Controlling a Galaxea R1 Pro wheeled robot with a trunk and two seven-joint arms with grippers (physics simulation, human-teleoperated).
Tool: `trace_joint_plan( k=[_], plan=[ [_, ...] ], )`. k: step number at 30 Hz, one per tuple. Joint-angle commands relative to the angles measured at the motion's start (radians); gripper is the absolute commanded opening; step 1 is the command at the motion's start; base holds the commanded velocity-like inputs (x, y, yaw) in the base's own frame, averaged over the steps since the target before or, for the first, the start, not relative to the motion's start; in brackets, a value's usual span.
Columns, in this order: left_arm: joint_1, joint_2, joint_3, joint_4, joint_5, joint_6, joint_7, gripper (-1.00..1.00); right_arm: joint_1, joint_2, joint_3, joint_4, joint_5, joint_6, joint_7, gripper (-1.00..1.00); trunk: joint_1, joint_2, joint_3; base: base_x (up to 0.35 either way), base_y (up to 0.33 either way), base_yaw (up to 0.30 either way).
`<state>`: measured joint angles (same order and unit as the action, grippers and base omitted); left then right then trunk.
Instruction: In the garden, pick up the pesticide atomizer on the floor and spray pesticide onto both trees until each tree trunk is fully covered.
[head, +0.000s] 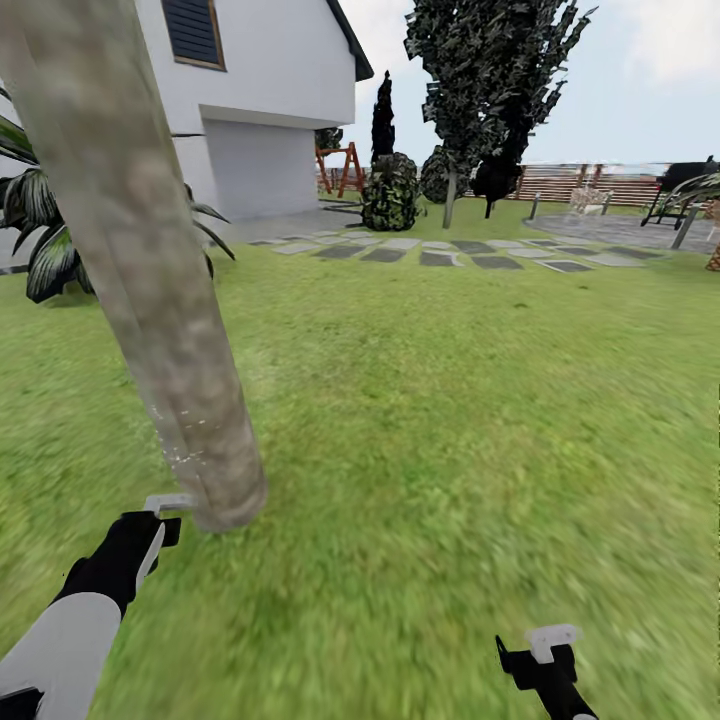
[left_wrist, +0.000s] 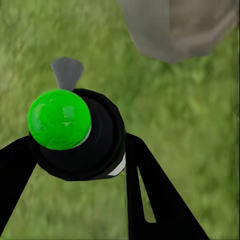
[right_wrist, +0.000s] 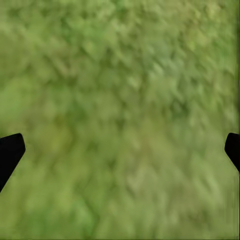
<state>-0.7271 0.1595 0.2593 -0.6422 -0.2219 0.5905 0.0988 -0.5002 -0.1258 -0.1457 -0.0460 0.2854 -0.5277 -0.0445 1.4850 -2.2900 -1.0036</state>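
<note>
Head view: thick, mottled beige-grey tree trunk (head: 140, 270) leans through the left of the frame; pale pesticide (head: 175, 450) specks near its base; left hand (head: 160, 515) just beside it, lower left.
Left wrist view: left hand (left_wrist: 75, 150) clamps the black, round, green-capped pesticide atomizer (left_wrist: 75, 135), centre-left.
Right wrist view: right hand (right_wrist: 120, 150) wide, fingertips (right_wrist: 10, 150) at both edges over blurry grass floor (right_wrist: 120, 100).

The left arm (head: 70, 630) reached forward and up from the lower left, white at the forearm and black at the wrist, its hand (left_wrist: 75, 145) closed around a bottle with a green cap. The right hand (head: 548, 655) sat low at the lower right, its black fingers (right_wrist: 10, 152) spread wide apart, holding nothing.
</note>
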Motion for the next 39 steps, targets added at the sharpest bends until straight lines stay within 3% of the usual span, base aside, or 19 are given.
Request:
trace_joint_plan(
  k=[1, 15, 20, 39],
  plan=[
    [0.000, 0.000, 0.000, -0.001, -0.001, 0.000, 0.000, -1.00, 0.000, 0.000, 0.000, 0.000, 0.000, 0.000, 0.000, 1.00, 0.000, 0.000, 0.000, 0.046, -0.261, 0.000],
    [0.000, 0.000, 0.000, -0.005, -0.001, 0.000, 0.002, -1.00, 0.000, 0.000, 0.000, 0.000, 0.000, 0.000, 0.000, 1.00, 0.000, 0.000, 0.000, 0.019, -0.274, 0.072],
    [0.000, 0.000, 0.000, -0.005, 0.000, 0.000, 0.002, -1.00, 0.000, 0.000, 0.000, 0.000, 0.000, 0.000, 0.000, 1.00, 0.000, 0.000, 0.000, 0.116, -0.275, 0.238],
    [0.000, 0.000, 0.000, -0.005, 0.000, 0.000, 0.002, -1.00, 0.000, 0.000, 0.000, 0.000, 0.000, 0.000, 0.000, 1.00, 0.000, 0.000, 0.000, 0.144, -0.270, 0.036]
  ],
)
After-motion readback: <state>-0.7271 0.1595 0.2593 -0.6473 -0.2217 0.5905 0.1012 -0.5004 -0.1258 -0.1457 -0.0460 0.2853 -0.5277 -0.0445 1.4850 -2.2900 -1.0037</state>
